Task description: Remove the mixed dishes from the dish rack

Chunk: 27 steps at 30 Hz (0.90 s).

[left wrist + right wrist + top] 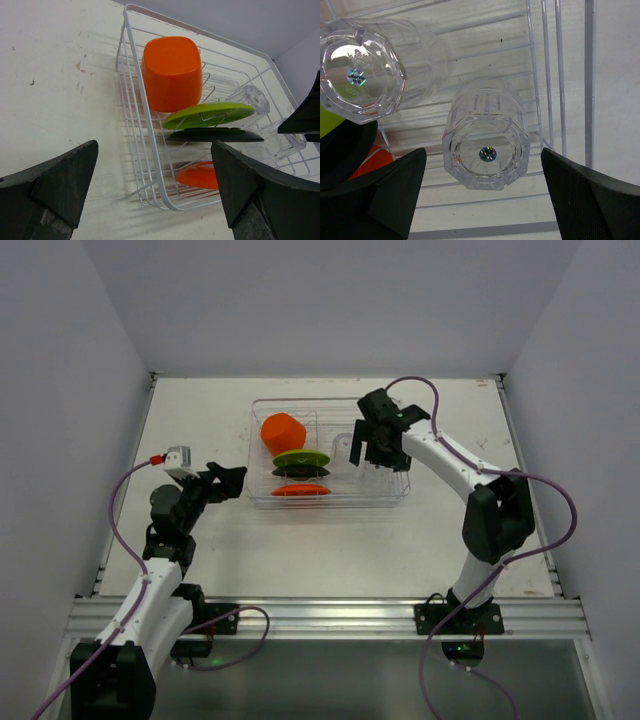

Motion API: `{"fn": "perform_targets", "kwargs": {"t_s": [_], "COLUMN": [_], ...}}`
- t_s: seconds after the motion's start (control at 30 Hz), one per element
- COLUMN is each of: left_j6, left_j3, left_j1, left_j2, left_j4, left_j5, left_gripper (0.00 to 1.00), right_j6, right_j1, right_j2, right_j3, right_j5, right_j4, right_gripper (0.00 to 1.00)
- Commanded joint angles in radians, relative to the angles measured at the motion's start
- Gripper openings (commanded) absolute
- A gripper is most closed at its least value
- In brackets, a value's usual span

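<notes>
The dish rack (385, 492) is sitting toward the far edge of the tabletop, about midway between the left and right edges, and all of the mixed dishes are resting inside it. The orange cup (282, 432) is lying at the rack's far-left end. Nearer to me, the lime-green plate (302, 457), the black plate (302, 472) and the orange plate (300, 490) are leaning on edge in the wire dividers. The two clear tumblers are taking up the right end.

The right gripper (368, 450) is hovering over that right end with its jaws spread wide. They are straddling the nearer tumbler (486, 150) without touching it, and the tumbler's base is facing the wrist camera. The second tumbler (362, 75) is lying just beside it. The left gripper (232, 482) is hanging just off the rack's left side, also spread and carrying nothing.

I am judging the tumbler to be thick, rigid glass, which could break. It looks smooth, too, and could slip or twist under a careless squeeze. The flat facets near the base are looking like the best hold, with the fingers closing on two opposite faces. The wires around it are sitting close, so a straight lift should keep it from snagging.
</notes>
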Motion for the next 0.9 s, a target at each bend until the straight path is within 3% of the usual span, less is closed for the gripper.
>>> {"fn": "perform_targets", "kwargs": {"t_s": [0.0,0.2,0.87], "left_j6": [0.017,0.017,0.018], "left_j3": [0.029,0.030,0.035], "left_j1": [-0.006,-0.006,-0.006], "left_j2": [0.000,0.002,-0.004], "left_j4": [0.009,0.009,0.000], "left_j5": [-0.010,-0.007,-0.011], "left_gripper": [1.00,1.00,1.00], "right_j6": [0.032,0.036,0.030], "right_j1": [-0.014,-0.017,-0.016], "right_j2": [-0.002,0.003,0.010], "right_j3": [0.022,0.019,-0.027], "right_j5": [0.004,-0.010,-0.027], "right_j4": [0.033,0.047,0.067], "right_gripper": [0.99,0.86,0.80]}}
